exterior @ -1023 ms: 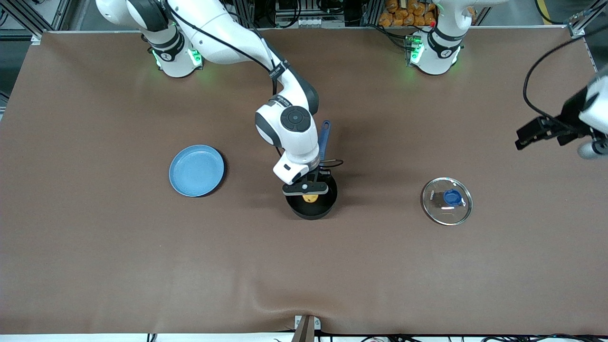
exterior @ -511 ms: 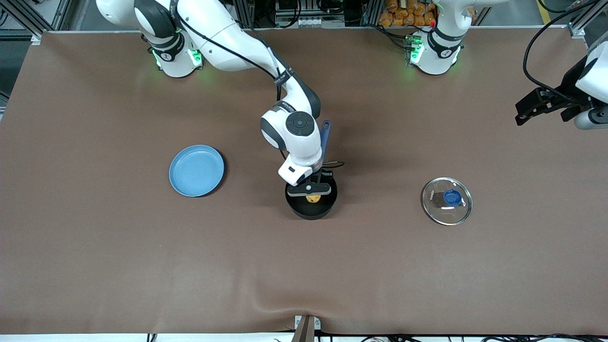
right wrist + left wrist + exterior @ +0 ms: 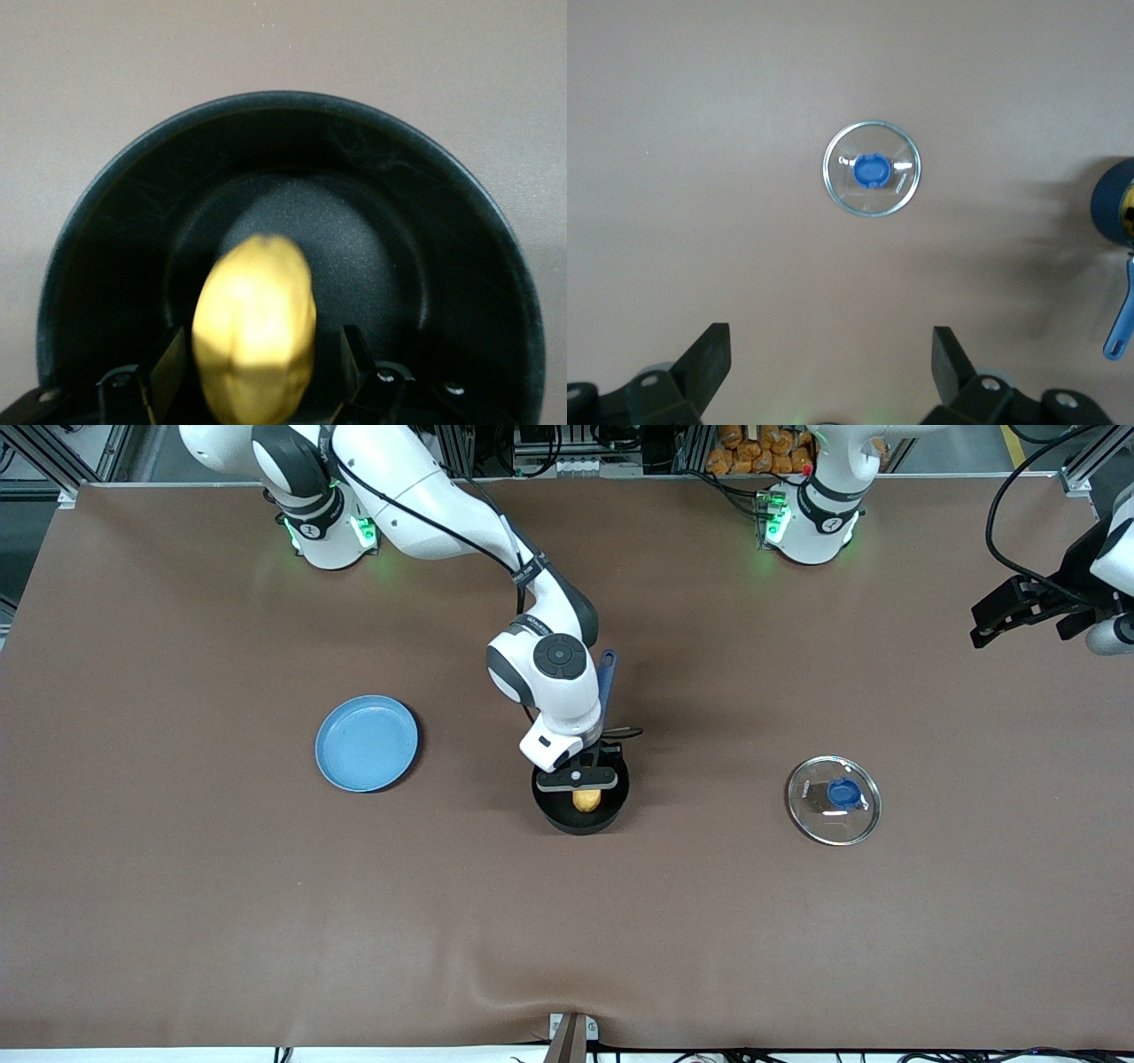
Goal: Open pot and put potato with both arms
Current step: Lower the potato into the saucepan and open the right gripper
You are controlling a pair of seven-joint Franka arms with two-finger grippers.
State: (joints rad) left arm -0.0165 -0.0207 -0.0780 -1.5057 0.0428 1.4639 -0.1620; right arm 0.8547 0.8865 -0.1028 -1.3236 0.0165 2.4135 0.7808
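The black pot [image 3: 556, 813] stands uncovered mid-table, its blue handle [image 3: 606, 682] pointing toward the robots' bases. My right gripper [image 3: 578, 779] hangs just over the pot's mouth, open. The yellow potato [image 3: 586, 800] is inside the pot, free of the fingers. In the right wrist view the potato [image 3: 255, 328] shows blurred between the spread fingers [image 3: 164, 367], over the pot's dark bottom [image 3: 390, 230]. My left gripper [image 3: 988, 622] is open and empty, high over the left arm's end of the table. In the left wrist view its fingers [image 3: 709, 354] stand wide apart.
The glass lid [image 3: 833, 800] with a blue knob lies flat on the table toward the left arm's end, and also shows in the left wrist view [image 3: 872, 168]. A flat blue plate [image 3: 366, 743] lies toward the right arm's end. The brown cloth bulges at the front edge.
The right gripper opened over the pot and the potato dropped from its fingers into the pot. The left arm rose and drew back toward the table's edge.
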